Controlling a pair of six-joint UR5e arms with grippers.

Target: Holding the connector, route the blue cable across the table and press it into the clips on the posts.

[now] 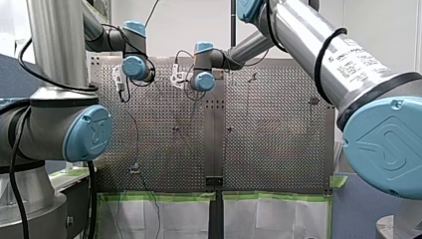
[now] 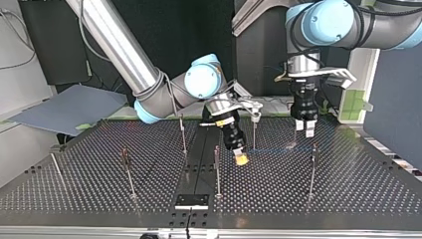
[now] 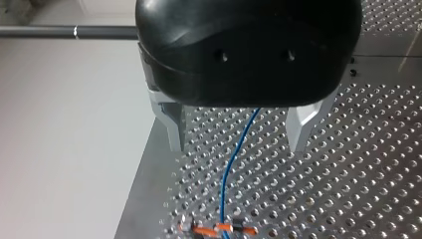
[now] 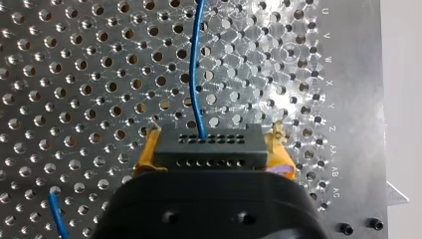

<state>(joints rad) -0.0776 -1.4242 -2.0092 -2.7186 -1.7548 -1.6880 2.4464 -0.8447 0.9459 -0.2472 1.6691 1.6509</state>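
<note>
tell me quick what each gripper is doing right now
left gripper: open, blue cable runs between its jaws, ungripped
right gripper: shut on the connector

Silver tubular arms [image 1: 308, 35], pale-blue joint caps [image 1: 88, 132], black looping cables [image 1: 319, 62], yellow-padded right pincer [image 2: 241, 159].

Behind your left end effector [image 2: 305, 129] you had a black backdrop [image 2: 199, 30]; a grey-blue panel [image 2: 393, 99] stood beside it, a white wall [image 2: 25, 94] farther off.

Scattered across the perforated metal counter [image 2: 348, 189], thin metal posts [image 2: 217, 172] stand with wide open lanes between; thin blue cable [image 3: 233, 159] runs low near the middle posts
</note>
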